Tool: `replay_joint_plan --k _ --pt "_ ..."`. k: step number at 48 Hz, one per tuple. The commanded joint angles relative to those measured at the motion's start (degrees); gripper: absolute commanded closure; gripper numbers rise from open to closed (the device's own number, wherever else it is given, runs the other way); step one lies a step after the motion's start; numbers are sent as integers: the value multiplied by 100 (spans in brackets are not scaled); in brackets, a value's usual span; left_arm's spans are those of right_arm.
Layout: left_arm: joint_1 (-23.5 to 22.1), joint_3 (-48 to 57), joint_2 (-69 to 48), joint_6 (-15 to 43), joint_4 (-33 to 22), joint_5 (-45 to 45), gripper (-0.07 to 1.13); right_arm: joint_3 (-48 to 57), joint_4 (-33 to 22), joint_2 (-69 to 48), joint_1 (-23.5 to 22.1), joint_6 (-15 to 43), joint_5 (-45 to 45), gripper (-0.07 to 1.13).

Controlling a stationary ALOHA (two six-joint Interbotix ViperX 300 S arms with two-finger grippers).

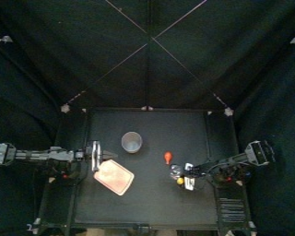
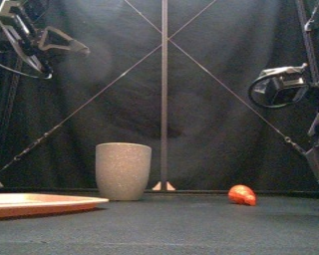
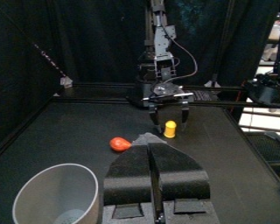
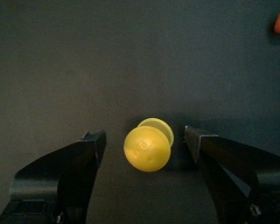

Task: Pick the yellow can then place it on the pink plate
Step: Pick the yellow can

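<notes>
I see the table (image 1: 150, 198) from high above and level from its front edge; both wrist cameras share the can (image 4: 147, 147), the right close above.

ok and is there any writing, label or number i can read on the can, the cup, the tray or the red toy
No text can be read anywhere.
The can: plain yellow, no label showing.
The cup: speckled grey, no print.
The tray: plain pink, no marks.
The red toy: no marks, though it is small in every view.
</notes>
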Motion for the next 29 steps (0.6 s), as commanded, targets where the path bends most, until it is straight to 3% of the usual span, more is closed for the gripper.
replay_joint_plan --k 1,13,29 --pt "9 -79 0 0 -9 -62 100 -35 53 -18 0 9 -18 6" --pt "9 -70 -9 0 -9 -97 100 18 62 62 -18 0 -18 21" --pt "9 -79 -18 0 -9 -123 100 -44 62 141 -26 0 -26 29"
